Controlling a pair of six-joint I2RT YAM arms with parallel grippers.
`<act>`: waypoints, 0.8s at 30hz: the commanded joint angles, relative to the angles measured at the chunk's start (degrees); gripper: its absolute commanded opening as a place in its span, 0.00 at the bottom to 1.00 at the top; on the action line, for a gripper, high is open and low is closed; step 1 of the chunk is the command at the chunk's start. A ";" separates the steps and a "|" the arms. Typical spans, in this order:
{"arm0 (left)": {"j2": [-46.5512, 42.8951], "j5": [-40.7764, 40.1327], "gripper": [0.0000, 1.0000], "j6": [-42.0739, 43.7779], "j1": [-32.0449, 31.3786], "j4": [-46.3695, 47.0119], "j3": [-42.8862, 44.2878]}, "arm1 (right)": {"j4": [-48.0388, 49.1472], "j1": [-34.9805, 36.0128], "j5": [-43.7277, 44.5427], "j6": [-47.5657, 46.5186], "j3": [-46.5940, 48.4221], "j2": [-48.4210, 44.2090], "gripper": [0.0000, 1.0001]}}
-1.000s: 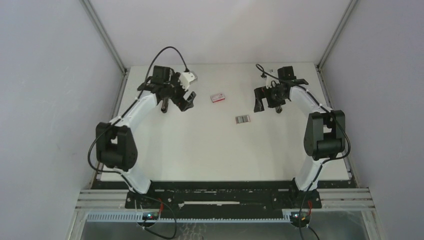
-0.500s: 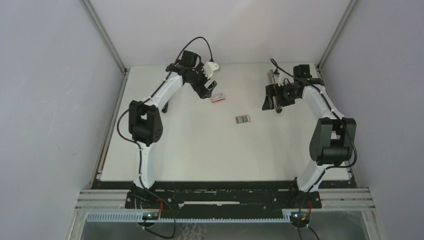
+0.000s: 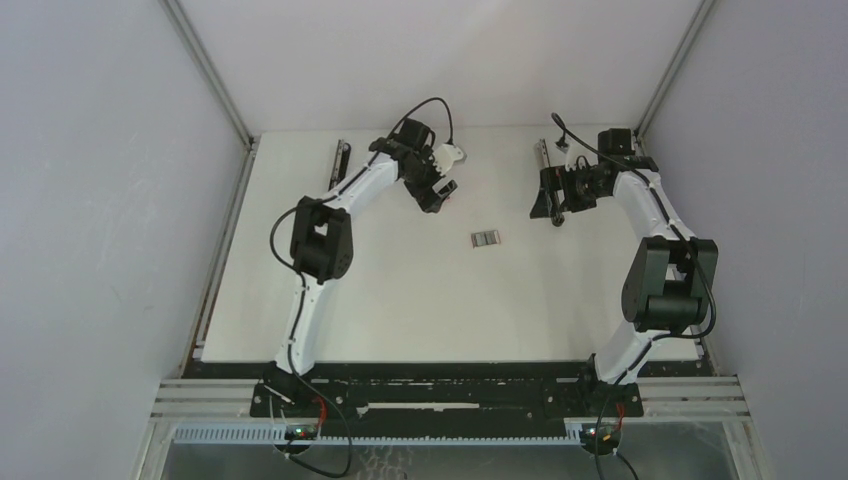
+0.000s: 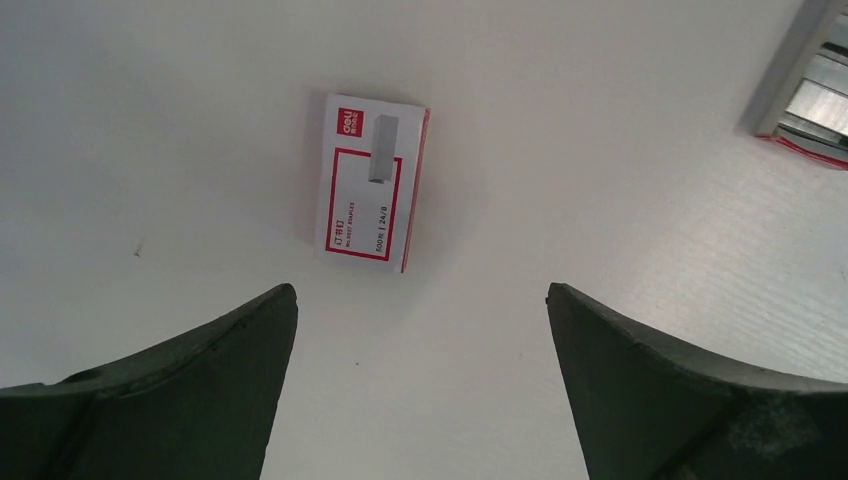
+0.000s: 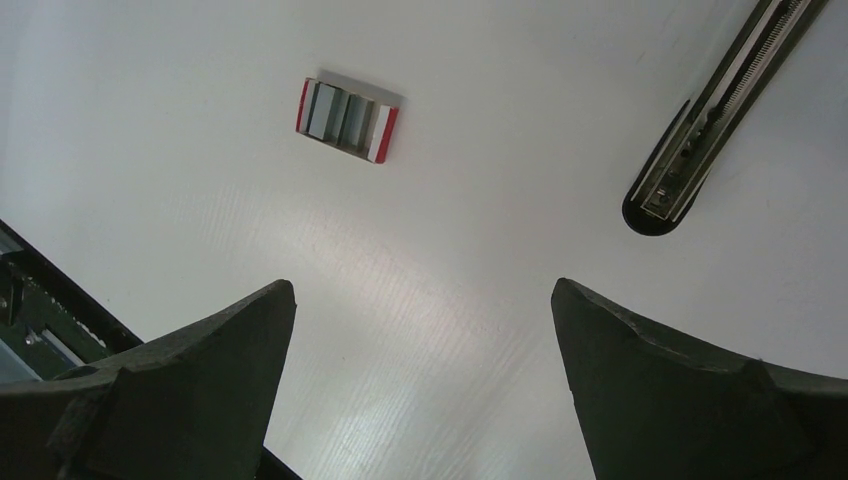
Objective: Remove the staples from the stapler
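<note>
Grey staples [image 5: 340,116] lie in a small open red-sided tray [image 3: 485,238] in the middle of the table. A long black stapler [image 5: 715,110], its metal rail showing, lies flat at the far right [image 3: 543,153]. My right gripper [image 5: 421,284] hangs open above bare table between the stapler and the tray, holding nothing [image 3: 550,203]. My left gripper [image 4: 421,290] is open too and empty. It hovers just short of the closed red-and-white staple box [image 4: 372,183], which it mostly hides in the top view [image 3: 437,192].
A second long dark bar [image 3: 341,160] lies near the far left edge of the white table [image 3: 400,300]. Metal frame posts rise at both far corners, and grey walls close in the sides.
My left arm has swung to the right and stopped over the red-and-white box, uncovering the dark bar. My right gripper drifted slightly right. Both stayed open.
</note>
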 commanded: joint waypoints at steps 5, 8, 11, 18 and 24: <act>3.22 -9.87 1.00 -7.05 -0.52 6.88 5.63 | 0.55 -0.24 -2.58 -0.41 1.28 -3.10 1.00; 4.05 -15.95 1.00 -8.47 -0.99 9.66 7.22 | 0.75 -0.28 -2.71 -0.20 1.08 -2.87 1.00; 3.13 -20.25 1.00 -10.48 -1.05 14.59 5.26 | 0.75 -0.44 -2.50 -0.03 1.09 -2.46 1.00; 3.56 -28.90 1.00 -13.49 -1.05 21.45 5.66 | 0.82 -0.54 -1.95 0.20 1.08 -1.44 1.00; 6.67 -36.06 1.00 -4.33 -5.08 21.95 6.09 | 0.77 -0.69 -1.91 0.19 1.18 -1.75 1.00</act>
